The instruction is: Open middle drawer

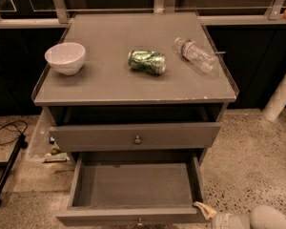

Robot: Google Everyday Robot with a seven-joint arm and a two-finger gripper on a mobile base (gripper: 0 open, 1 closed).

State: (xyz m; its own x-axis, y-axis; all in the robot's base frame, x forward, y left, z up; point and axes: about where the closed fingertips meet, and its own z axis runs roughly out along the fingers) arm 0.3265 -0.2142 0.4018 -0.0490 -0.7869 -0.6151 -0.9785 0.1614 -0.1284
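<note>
The middle drawer (133, 185) is pulled far out below the table top, showing a shallow, empty grey box; its low front panel (109, 217) runs along the bottom edge, and its small knob (139, 221) is partly cut off. Above it, a wider drawer front (95, 136) with a round knob (137, 139) is nearly closed. My gripper (207, 211) is at the bottom right, with a beige tip touching or right beside the open drawer's front right corner. The rest of it is out of view.
On the table top (109, 87) are a white bowl (65, 57), a crushed green can (147, 62) and a clear plastic bottle (196, 54) lying on its side. A black cable (7, 130) and a stand leg (7, 173) lie on the floor at left. A white post (281, 97) is at right.
</note>
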